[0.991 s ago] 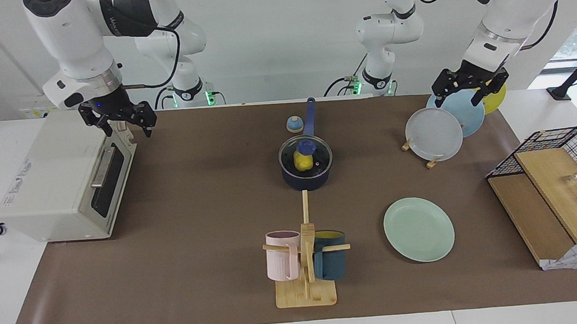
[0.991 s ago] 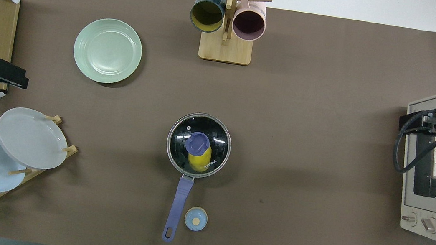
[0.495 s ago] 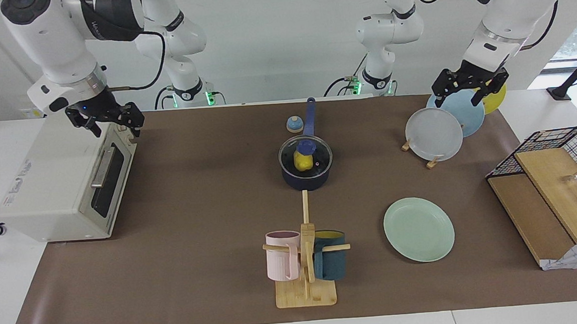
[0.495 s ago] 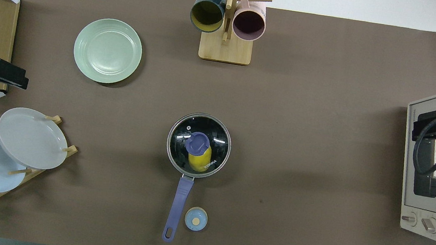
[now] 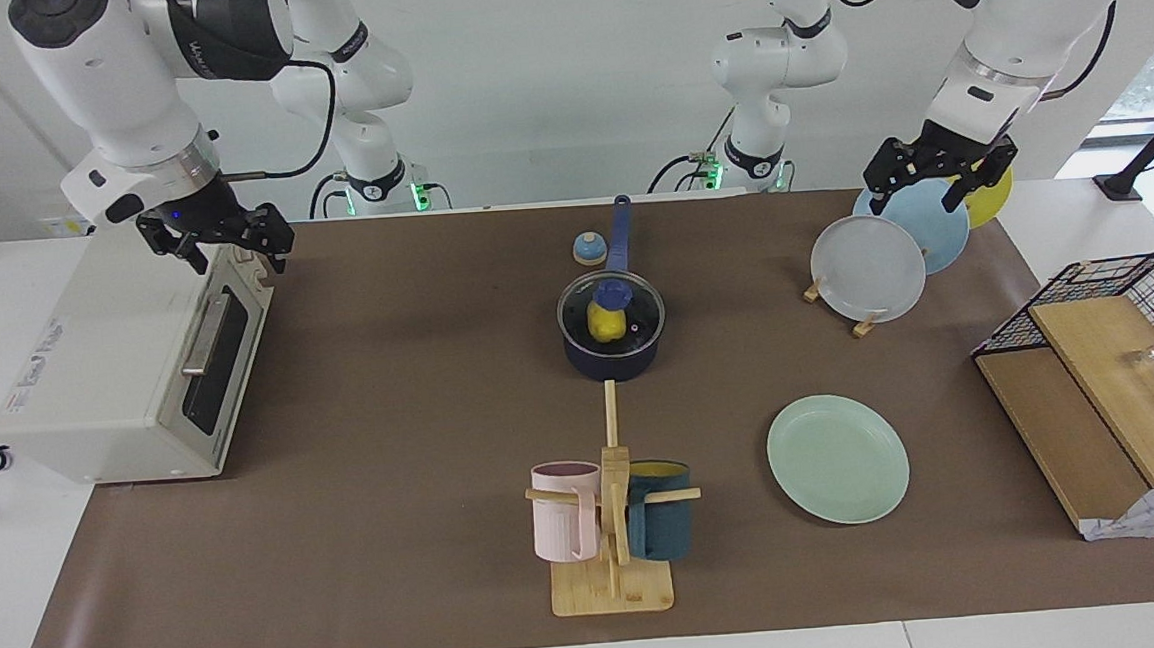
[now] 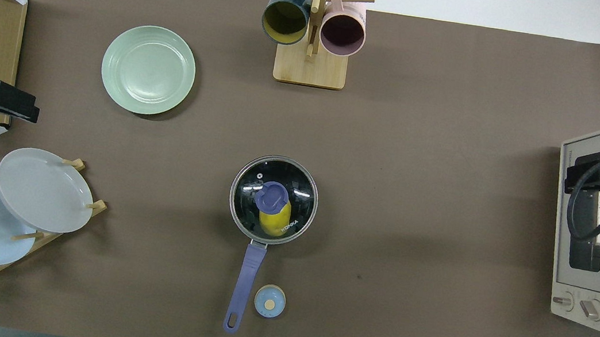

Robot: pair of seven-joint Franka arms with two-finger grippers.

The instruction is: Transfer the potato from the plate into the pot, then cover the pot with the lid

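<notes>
The pot (image 6: pixel 273 200) stands at the middle of the worktop (image 6: pixel 421 219) with its long blue handle (image 6: pixel 242 287) pointing straight toward the robots. The lid (image 6: pixel 252 177) sits flat on the pot's rim, its dark blue knob (image 6: pixel 272 197) at centre. Through the glass the potato (image 6: pixel 273 223) shows inside the pot, its long axis running roughly along the handle's line, the end nearer the robots in plain sight and the other end hidden under the knob. White lettering on the glass beside the potato reads "KONKA".

The plate (image 6: pixel 148 69) lies bare, farther from the robots than the pot and toward the left arm's end of the worktop. A small blue-and-tan bell (image 6: pixel 269 301) stands just beside the handle.

The left gripper (image 5: pixel 939 182) hangs beside the rack of standing plates (image 5: pixel 869 266), jaws spread and holding nothing. The right gripper (image 5: pixel 216 236) hangs over the toaster oven (image 5: pixel 109 363), jaws likewise spread and empty. A red warning label sits on the oven near its two dials; its text is too small to read.
</notes>
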